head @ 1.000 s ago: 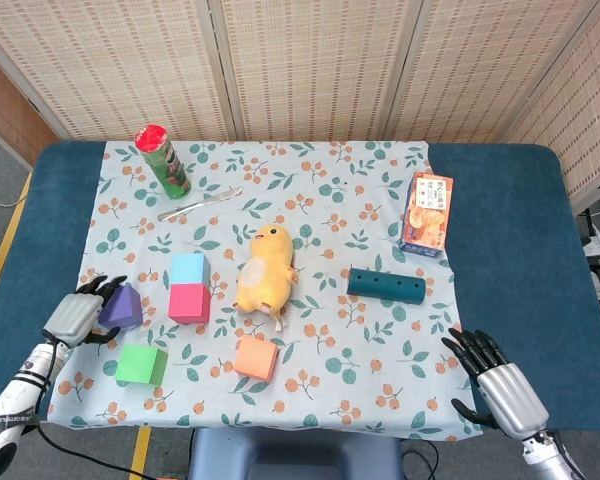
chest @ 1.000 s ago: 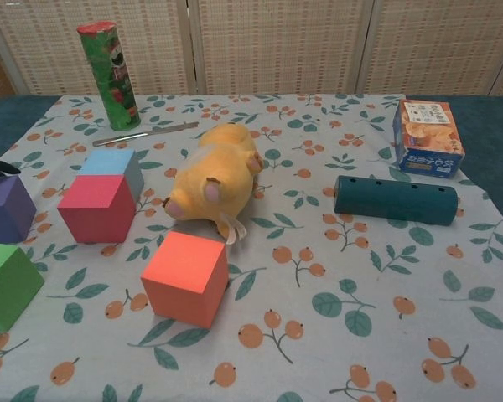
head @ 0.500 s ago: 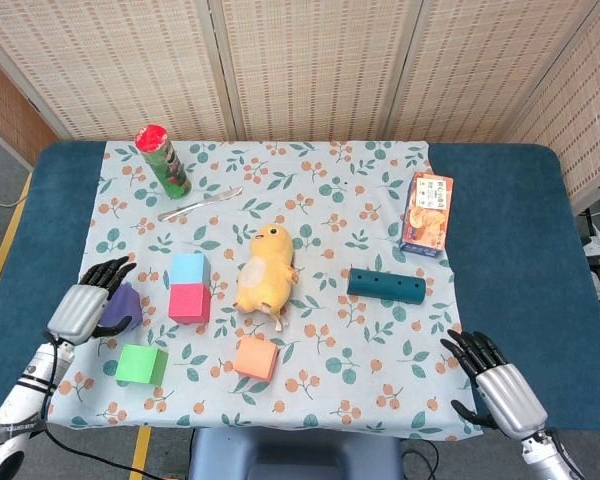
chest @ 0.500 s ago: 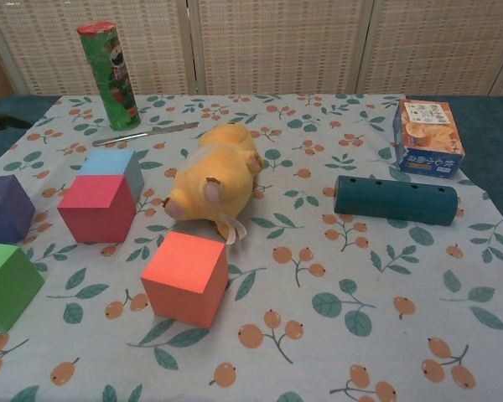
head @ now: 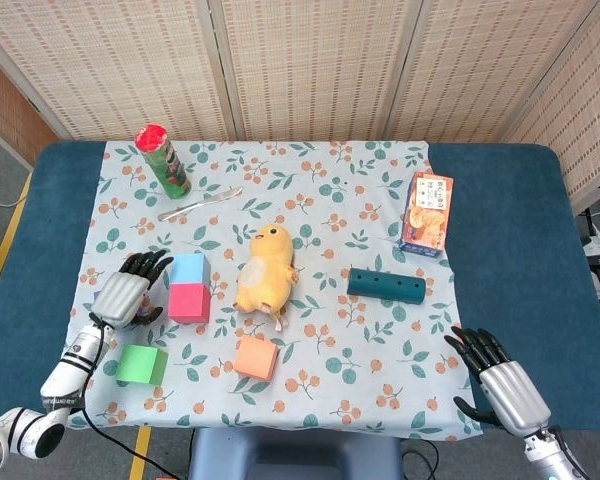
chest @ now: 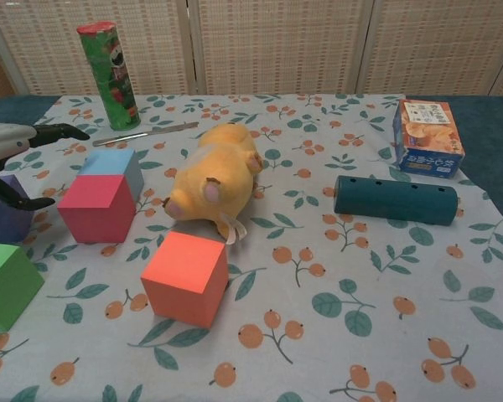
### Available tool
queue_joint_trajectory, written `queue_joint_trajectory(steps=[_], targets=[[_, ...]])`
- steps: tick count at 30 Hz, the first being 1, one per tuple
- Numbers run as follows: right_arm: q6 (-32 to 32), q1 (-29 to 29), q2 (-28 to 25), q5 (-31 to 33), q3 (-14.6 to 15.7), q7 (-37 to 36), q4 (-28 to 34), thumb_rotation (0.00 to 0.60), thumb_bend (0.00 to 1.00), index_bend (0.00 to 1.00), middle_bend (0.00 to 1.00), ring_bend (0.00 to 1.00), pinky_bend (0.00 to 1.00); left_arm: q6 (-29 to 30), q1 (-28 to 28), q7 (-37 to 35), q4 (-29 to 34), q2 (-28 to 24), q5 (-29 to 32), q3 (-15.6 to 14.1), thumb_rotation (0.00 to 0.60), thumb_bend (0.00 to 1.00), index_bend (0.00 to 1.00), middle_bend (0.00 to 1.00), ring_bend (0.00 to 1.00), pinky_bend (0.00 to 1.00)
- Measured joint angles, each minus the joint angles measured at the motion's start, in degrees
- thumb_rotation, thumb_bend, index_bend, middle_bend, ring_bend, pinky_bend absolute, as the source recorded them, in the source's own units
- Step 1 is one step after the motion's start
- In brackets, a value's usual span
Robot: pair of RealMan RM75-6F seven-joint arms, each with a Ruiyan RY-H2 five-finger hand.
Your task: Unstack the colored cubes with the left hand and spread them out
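Observation:
Several coloured cubes lie singly on the floral cloth. A light blue cube (head: 189, 267) (chest: 110, 164) sits just behind a pink one (head: 188, 303) (chest: 96, 207), with a green cube (head: 141, 364) (chest: 5, 281) and an orange cube (head: 255, 357) (chest: 187, 276) nearer the front. My left hand (head: 130, 291) (chest: 15, 144) hovers with fingers spread and empty, just left of the blue and pink cubes. It covers most of the purple cube (chest: 0, 219). At the front right edge my right hand (head: 500, 385) stays open.
A yellow plush duck (head: 266, 275) lies right of the pink cube. A green chip can (head: 162, 158) and a knife (head: 200, 203) are at the back left. A dark teal cylinder (head: 385, 286) and a snack box (head: 427, 214) are on the right.
My left hand has lifted off the purple cube and moved right and forward, toward the blue and pink cubes. The cubes and right hand have stayed put.

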State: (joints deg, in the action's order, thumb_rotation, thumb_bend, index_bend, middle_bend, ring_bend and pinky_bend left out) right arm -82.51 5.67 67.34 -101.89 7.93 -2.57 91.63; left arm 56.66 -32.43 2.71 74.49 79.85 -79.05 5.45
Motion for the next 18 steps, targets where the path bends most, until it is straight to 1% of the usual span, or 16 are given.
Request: queue_joint_trajectory(steps=[4, 10, 14, 18], targets=[[0.20, 0.07, 0.01, 0.28, -0.10, 0.06, -0.03, 0.600, 0.17, 0.00, 0.00, 0.00, 0.00, -2.13, -1.31, 2.00, -1.11, 1.33, 2.65, 0.96, 0.600, 0.31, 0.00, 0.00, 0.00, 0.08], [-0.27, -0.02, -0.14, 0.48, -0.34, -0.03, 0.02, 0.600, 0.17, 0.00, 0.00, 0.00, 0.00, -4.16, -2.82, 2.00, -1.96, 2.76, 4.12, 1.64, 0.600, 0.31, 0.00, 0.00, 0.00, 0.08], [-0.90, -0.21, -0.42, 0.43, -0.50, -0.18, 0.19, 0.600, 0.17, 0.00, 0.00, 0.00, 0.00, -3.94, -3.27, 1.97, -0.98, 3.18, 3.24, 1.47, 0.600, 0.31, 0.00, 0.00, 0.00, 0.08], [-0.92, -0.19, -0.67, 0.41, -0.49, -0.56, 0.28, 0.600, 0.17, 0.00, 0.00, 0.00, 0.00, -2.45, -3.29, 2.63, 1.82, 3.23, 1.98, 1.14, 0.600, 0.31, 0.00, 0.00, 0.00, 0.08]])
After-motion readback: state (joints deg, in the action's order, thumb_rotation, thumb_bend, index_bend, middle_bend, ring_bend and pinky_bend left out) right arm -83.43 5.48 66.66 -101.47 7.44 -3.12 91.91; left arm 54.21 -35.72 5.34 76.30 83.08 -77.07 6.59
